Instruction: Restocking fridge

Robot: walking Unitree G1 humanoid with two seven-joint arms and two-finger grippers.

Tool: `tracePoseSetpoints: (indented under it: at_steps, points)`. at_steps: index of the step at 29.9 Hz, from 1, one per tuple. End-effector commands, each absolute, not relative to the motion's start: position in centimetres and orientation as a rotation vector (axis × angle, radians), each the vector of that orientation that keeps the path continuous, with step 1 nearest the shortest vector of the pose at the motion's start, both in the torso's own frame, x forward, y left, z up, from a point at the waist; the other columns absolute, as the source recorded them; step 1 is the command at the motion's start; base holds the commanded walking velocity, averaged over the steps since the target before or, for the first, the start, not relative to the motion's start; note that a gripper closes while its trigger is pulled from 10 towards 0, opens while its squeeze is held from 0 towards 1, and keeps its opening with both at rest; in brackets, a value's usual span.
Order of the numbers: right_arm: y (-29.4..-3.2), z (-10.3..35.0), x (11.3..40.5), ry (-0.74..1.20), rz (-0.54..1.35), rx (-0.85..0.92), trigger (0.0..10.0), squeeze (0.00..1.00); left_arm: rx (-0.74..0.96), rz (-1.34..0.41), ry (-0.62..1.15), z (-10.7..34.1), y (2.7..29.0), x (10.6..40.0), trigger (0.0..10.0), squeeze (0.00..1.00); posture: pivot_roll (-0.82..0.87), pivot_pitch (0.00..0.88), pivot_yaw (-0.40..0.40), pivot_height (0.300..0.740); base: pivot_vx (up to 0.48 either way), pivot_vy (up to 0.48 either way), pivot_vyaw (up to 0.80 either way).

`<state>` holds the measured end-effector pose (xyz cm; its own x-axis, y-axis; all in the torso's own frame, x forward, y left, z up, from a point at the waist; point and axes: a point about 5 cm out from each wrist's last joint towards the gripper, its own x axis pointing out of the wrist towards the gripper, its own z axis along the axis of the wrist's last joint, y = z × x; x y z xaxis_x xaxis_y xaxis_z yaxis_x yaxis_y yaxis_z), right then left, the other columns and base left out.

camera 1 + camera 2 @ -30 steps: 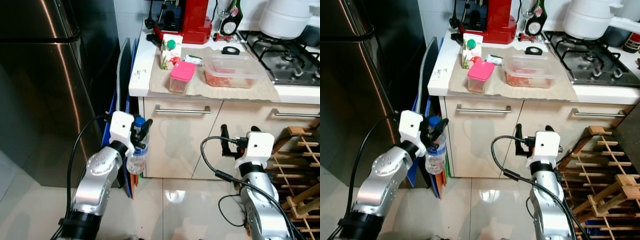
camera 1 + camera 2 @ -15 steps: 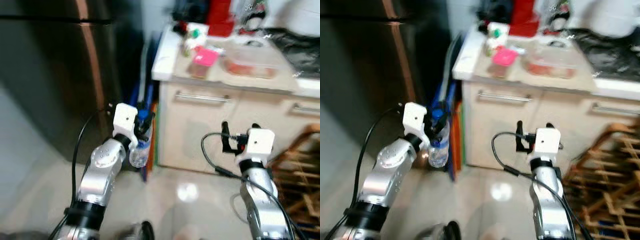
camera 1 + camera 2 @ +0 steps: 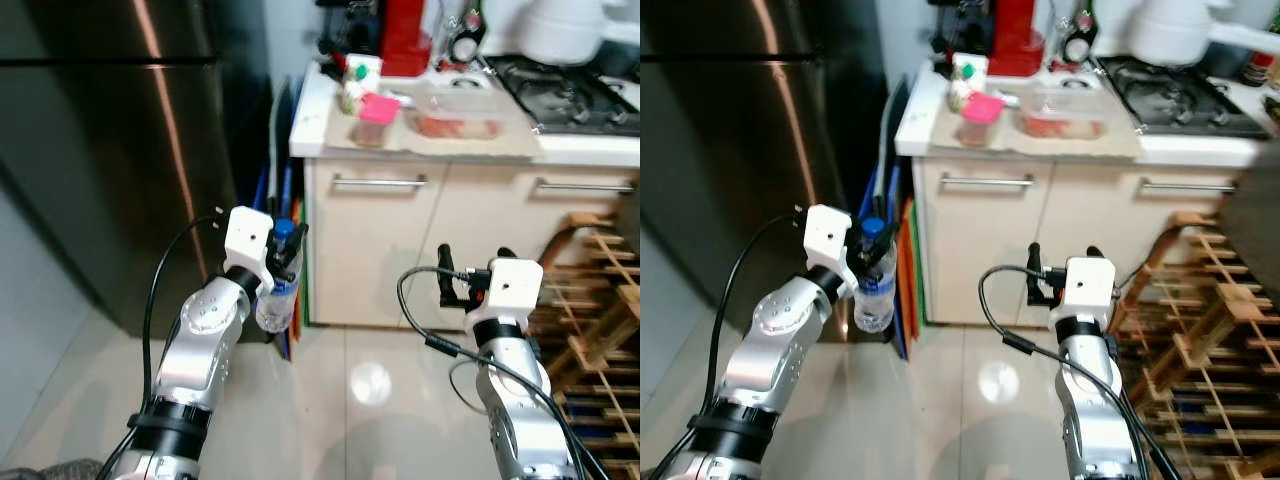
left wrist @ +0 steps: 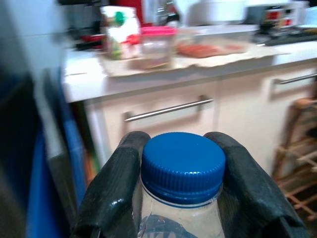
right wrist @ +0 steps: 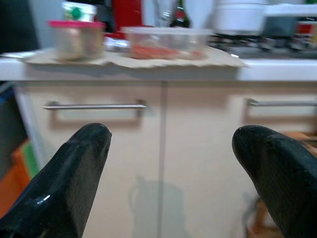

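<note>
Blue-capped and clear, the water bottle (image 3: pixel 276 300) sits left of centre in my head view, with my left gripper (image 3: pixel 283 243) clamped on its neck. My right gripper (image 3: pixel 470 276), lower right, has its fingers spread apart on nothing. The steel fridge (image 3: pixel 110 150) fills the upper left; the tabletop (image 3: pixel 420 150) at upper right carries a pink-lidded container (image 3: pixel 372 115).

A white counter (image 3: pixel 310 140) bears a paper sheet (image 3: pixel 440 148) under food containers (image 3: pixel 458 112).

L gripper (image 3: pixel 284 243) raised, fingers clamped tight; R gripper (image 3: pixel 470 282) fingers spread apart.
</note>
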<state>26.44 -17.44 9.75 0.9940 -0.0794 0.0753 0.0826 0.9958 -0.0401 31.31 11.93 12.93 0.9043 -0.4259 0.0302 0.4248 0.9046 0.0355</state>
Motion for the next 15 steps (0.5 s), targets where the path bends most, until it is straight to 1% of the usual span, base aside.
tracePoseSetpoints:
  at_steps: [1,6,15]
  points:
    - [-17.5,9.6,26.6,-0.062,-0.085,-0.034,10.0,0.0,0.049,-0.471,-0.081,13.8,11.4,31.6,10.0,0.0,-0.02,0.0,0.039,0.74,0.0,0.0,-0.6]
    - [-17.4,9.5,26.5,-0.061,-0.085,-0.033,10.0,0.0,0.063,-0.515,-0.098,14.0,10.9,31.5,10.0,0.0,-0.02,0.0,0.043,0.74,0.0,0.0,-0.6]
    - [-17.8,9.5,26.7,-0.062,-0.095,-0.037,10.0,0.0,0.002,-0.605,-0.13,14.6,10.1,31.1,10.0,0.0,-0.02,0.0,0.043,0.74,0.0,-0.48,-0.6]
